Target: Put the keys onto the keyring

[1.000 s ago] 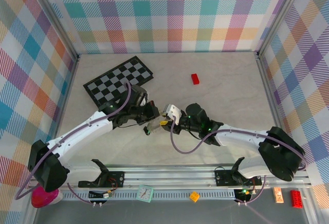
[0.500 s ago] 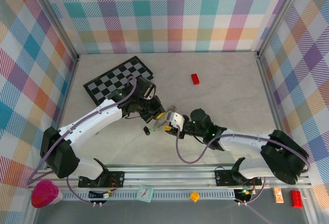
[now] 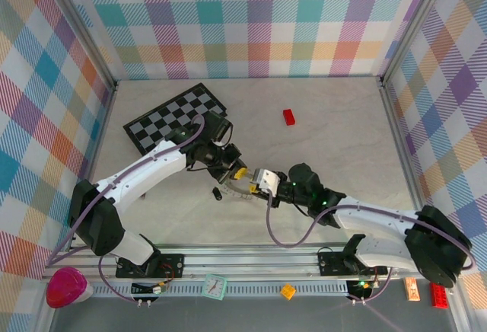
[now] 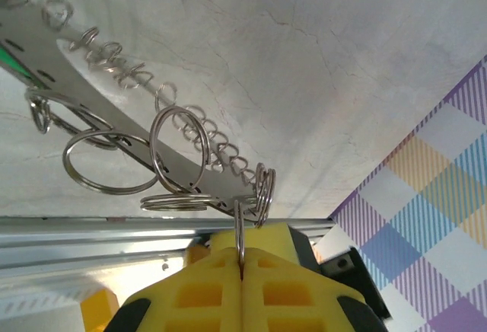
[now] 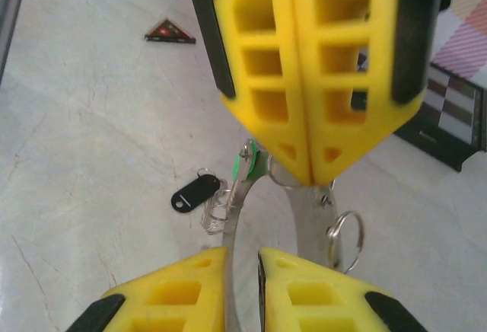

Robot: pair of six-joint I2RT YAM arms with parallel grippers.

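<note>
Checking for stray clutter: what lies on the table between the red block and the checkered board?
Nothing: in the top view, the table between the red block and the checkered board is bare.

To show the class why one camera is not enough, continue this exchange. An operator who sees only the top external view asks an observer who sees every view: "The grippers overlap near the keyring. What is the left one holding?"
Observer: The left gripper has its fingers shut on a small wire ring hanging from the band of the keyring.
Operator: And the right gripper?
Observer: Its jaws stand narrowly apart astride the band; whether they grip it I cannot tell.
Operator: Where is the green key?
Observer: A green piece, likely its head, sits against the band beside the left gripper's fingertips.
</note>
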